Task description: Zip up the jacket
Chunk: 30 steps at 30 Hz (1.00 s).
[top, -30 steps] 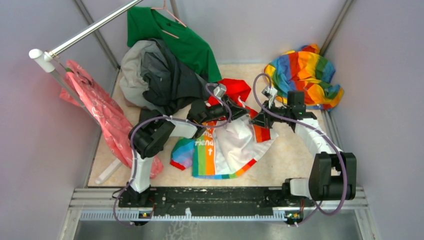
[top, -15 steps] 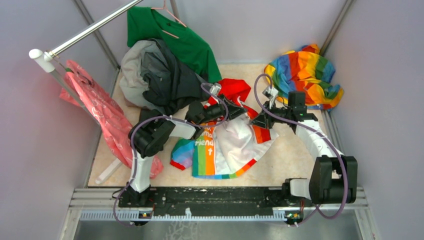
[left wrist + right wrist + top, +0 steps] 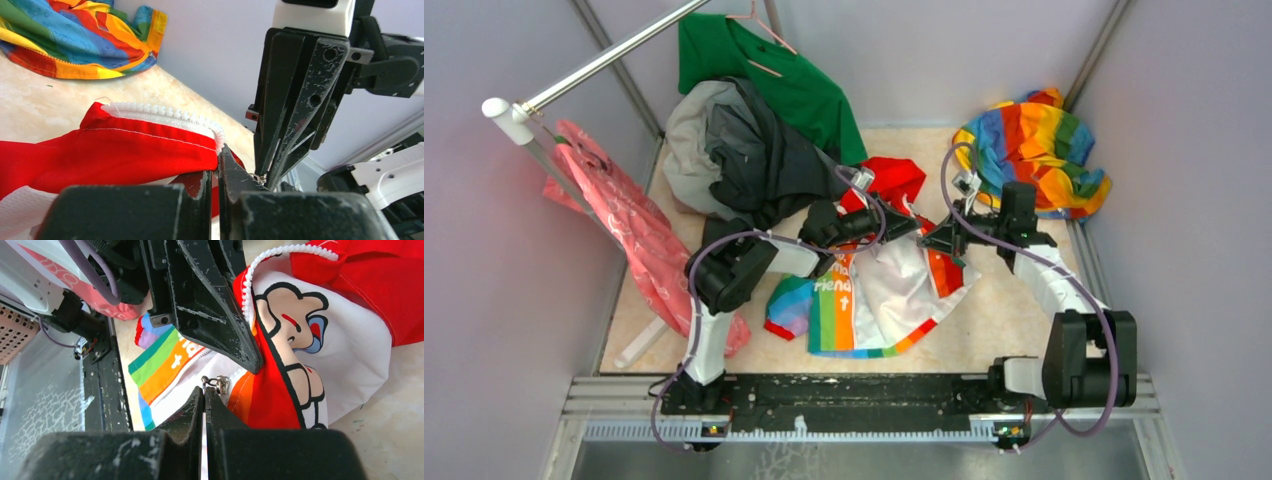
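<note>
Jacket (image 3: 115, 150) edge seemingly within left gripper (image 3: 216, 171)

A small white jacket (image 3: 902, 272) lies crumpled and unzipped near the middle of the table (image 3: 994, 320), its front spread open toward the near edge. Vertical rainbow stripes (image 3: 839, 325) run down the panel nearer the table's left edge, with white lettering on one orange band. Rainbow trim follows the hem. The red hood (image 3: 894, 178) points toward the far edge. The upper front is raised off the table and bunched into a red-and-white fold, topped by a curve of white zipper teeth (image 3: 160, 111). A cartoon figure (image 3: 295, 325) outlined in black shows on the white cloth. A small metal slider (image 3: 216, 383) sits on the zipper line.
</note>
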{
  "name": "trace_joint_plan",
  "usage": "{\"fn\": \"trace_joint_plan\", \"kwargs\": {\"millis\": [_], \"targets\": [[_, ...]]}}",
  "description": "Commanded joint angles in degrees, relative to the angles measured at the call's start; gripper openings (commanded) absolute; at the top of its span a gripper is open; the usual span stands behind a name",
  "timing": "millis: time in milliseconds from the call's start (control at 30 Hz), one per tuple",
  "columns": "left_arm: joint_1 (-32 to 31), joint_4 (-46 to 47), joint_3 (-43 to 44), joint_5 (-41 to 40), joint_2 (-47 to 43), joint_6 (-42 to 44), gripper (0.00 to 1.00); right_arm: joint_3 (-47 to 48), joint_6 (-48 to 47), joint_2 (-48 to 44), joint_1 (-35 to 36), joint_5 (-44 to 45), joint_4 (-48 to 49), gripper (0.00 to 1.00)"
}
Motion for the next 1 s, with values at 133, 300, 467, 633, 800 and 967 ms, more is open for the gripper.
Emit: {"fn": "trace_joint_plan", "kwargs": {"millis": [133, 300, 467, 633, 800, 967], "targets": [[-0.09, -8.6, -0.4, -1.58, -2.7, 11.32, 0.0, 2.85, -4.94, -2.83, -2.91, -2.2, -5.9, 0.0], [1.69, -9.87, -1.73, -3.9, -3.27, 12.16, 0.0, 2.87, -8.18, -5.41, -6.34, -5.43, -10.6, 0.0], [2.18, -10.16, -1.78, -4.23, -3.85, 12.16, 0.0, 3.17, -11.11, -5.15, -6.35, -5.64, -13.87, 0.0], [2.85, -8.98, -1.65, -3.22, -4.68, 11.4, 0.0, 3.96, -15.01, -3.57, -6.36, -0.66, -18.46, 0.0], [3.09, -7.31, -1.14, -1.24, -5.62, 10.18, 0.0, 5.28, -16.99, -0.69, -6.29, 4.13, -21.75, 0.0], [4.01, -5.62, -1.28, -0.8, -6.01, 8.64, 0.0, 5.61, -16.58, 0.12, -6.26, 6.35, -22.26, 0.0]]}}
